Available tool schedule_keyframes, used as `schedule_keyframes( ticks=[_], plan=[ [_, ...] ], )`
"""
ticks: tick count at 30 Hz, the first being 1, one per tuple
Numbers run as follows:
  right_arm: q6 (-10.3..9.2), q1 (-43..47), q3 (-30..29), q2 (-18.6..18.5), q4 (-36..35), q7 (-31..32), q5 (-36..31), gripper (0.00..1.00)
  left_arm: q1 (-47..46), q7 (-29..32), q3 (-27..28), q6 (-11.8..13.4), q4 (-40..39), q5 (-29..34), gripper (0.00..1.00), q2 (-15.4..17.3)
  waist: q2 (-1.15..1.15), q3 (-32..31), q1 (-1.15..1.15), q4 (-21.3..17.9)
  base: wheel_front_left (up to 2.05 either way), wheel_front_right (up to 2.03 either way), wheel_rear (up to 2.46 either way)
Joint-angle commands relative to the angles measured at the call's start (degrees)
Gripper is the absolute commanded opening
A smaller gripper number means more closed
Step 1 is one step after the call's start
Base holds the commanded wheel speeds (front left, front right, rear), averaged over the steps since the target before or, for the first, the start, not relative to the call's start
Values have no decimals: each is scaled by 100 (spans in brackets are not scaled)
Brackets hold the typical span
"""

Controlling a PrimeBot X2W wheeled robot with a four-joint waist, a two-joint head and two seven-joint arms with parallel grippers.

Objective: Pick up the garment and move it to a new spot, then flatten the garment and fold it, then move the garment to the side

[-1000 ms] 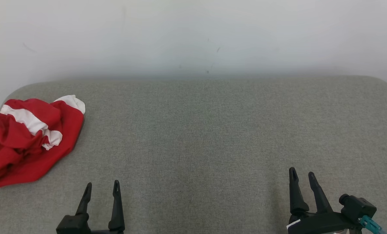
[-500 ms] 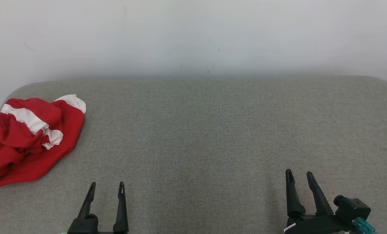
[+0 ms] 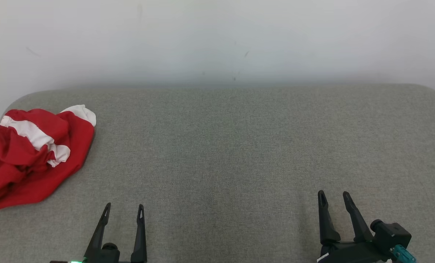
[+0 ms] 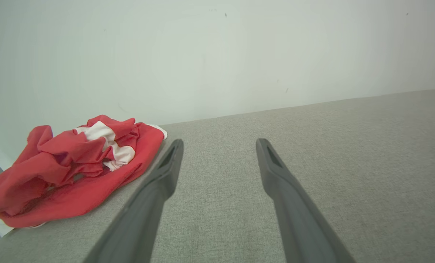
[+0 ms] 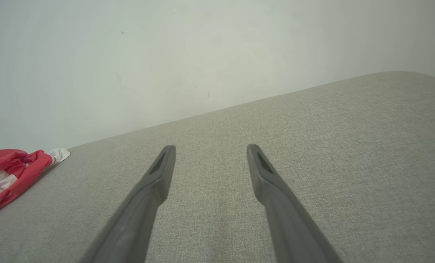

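Edged inward, left gripper and right gripper gape empty; pickup needs reaching left to the red-and-white garment.

Left pincer: matt dark plastic. Beneath it, the table is coarse woven cloth; to its left, the garment soft cloth.

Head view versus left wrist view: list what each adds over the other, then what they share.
Head view adds the right gripper, open, over the grey cushion's near right. Left wrist view adds a low side look at the heaped folds of the red-and-white garment. Shared: that garment, the open left gripper, the cushion, the white wall.
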Motion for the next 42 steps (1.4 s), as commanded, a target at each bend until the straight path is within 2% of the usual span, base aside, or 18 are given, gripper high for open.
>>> schedule_keyframes(
  ticks=[1, 16, 23, 42],
  plan=[
    [-12, -11, 14, -3, -4, -32, -82, 100, 43, -34, -13, 26, -21, 85, 100, 12, 0, 1, 0, 0, 0, 0, 0],
    [-12, 24, -13, -2, -12, -22, -74, 100, 8, -32, 59, -30, 32, 45, 100, -53, 0, 27, 0, 69, 0, 0, 0],
    [-12, 83, -37, -1, 0, -22, -178, 100, -21, -32, 219, -26, 179, -148, 100, -151, 0, 27, 0, 632, 0, 0, 0],
    [-12, 130, 40, -1, 64, -21, -158, 100, 167, -32, 584, -71, 380, -293, 100, -246, 0, -25, 0, 2765, 0, 0, 0]
  ],
)
